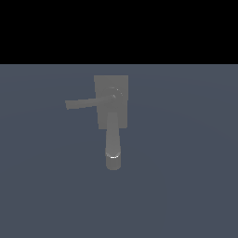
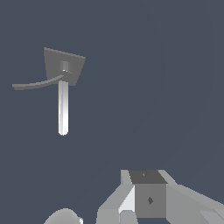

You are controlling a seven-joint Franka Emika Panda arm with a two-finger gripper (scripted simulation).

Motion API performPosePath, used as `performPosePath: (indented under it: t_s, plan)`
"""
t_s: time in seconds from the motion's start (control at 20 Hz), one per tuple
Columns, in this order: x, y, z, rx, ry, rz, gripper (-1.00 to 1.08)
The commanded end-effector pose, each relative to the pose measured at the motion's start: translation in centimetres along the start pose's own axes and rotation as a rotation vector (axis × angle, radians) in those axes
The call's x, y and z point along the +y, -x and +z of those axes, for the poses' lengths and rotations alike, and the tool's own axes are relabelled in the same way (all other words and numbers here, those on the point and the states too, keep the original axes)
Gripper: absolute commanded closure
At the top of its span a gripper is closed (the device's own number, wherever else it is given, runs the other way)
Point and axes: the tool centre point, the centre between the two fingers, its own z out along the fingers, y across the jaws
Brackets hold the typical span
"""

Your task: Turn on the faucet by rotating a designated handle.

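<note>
On the floor, the faucet (image 1: 111, 111) keeps its handle (image 1: 83, 103) pointing to the exterior view's left; the gripper (image 2: 148, 205), whose opening I cannot tell, is well apart and should probably reach the bar's free end first.

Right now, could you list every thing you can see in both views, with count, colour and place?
faucet: one, matte grey, on the floor, near the middle of the exterior view
base: one, grey block, at the faucet's back
spout: one, thick grey cylinder, runs from the base toward the camera in the exterior view
handle: one, thin grey bar, points to the exterior view's left from the hub
floor: one, dark blue-grey, under the faucet
gripper: one, grey and white, seen only in part in the wrist view, apart from the faucet
</note>
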Motion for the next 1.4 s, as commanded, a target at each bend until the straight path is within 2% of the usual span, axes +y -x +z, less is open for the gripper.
performPosePath:
  t_s: [0.0,0.35,0.7,1.0,1.35]
  plan:
    - [0.5,-0.5,-1.2,0.042,0.103,0.012,1.08]
    - [1.2,-1.8,-5.1,0.163,0.389,0.031,1.08]
    - [0.3,-3.3,-9.4,0.288,0.67,0.024,1.08]
    - [-1.9,-4.6,-12.9,0.394,0.904,-0.009,1.08]
    - [-6.1,-6.4,-16.1,0.515,1.166,-0.086,1.08]
